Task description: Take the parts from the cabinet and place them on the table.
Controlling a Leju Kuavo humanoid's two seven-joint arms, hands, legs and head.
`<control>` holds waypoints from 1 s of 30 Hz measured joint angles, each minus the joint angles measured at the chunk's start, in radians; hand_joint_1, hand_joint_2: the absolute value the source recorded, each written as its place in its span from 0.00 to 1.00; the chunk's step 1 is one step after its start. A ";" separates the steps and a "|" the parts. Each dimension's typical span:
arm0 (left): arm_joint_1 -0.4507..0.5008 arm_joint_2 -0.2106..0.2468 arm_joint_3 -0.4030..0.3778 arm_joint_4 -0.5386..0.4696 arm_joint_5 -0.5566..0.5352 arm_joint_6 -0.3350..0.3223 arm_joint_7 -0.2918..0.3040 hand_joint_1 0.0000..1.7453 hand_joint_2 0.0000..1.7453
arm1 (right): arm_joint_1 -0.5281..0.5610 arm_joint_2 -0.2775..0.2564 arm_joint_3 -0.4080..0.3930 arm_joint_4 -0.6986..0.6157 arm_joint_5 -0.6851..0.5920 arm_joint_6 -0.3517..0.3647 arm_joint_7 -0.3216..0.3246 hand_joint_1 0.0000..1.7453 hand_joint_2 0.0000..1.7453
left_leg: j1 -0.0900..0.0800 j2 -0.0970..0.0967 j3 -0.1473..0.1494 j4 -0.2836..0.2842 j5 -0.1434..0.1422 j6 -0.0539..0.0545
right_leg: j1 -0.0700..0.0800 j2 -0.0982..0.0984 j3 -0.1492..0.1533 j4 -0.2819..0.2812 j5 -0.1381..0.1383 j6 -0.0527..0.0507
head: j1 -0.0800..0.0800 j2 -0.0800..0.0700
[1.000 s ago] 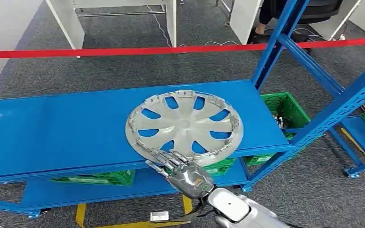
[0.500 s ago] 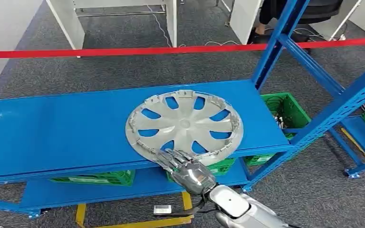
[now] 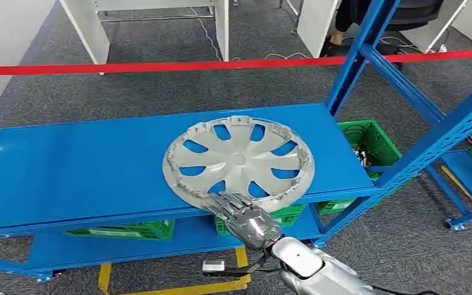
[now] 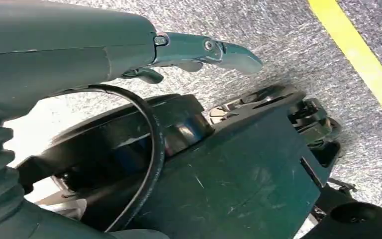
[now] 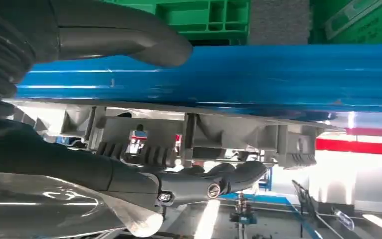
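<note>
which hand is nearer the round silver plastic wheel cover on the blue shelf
Right. The right hand reaches the near rim of the round silver plastic wheel cover; the left hand hangs over grey carpet, away from it.

1. The hubcap (image 3: 238,161) by my hand (image 3: 246,220) is silver-grey (spoked pattern).
2. The shelf (image 3: 86,166) is bright blue.
3. The crates (image 3: 369,142) are green.
4. The tape (image 3: 160,66) is red, the carpet (image 3: 160,92) speckled grey.
</note>
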 joint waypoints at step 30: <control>0.000 -0.004 0.019 0.000 -0.010 0.005 0.001 0.00 1.00 | -0.001 0.033 -0.028 -0.002 -0.023 0.000 -0.017 0.00 1.00 | 0.000 0.000 0.000 0.000 0.000 0.000 | 0.000 0.000 0.000 0.000 0.000 0.000 | 0.000 0.000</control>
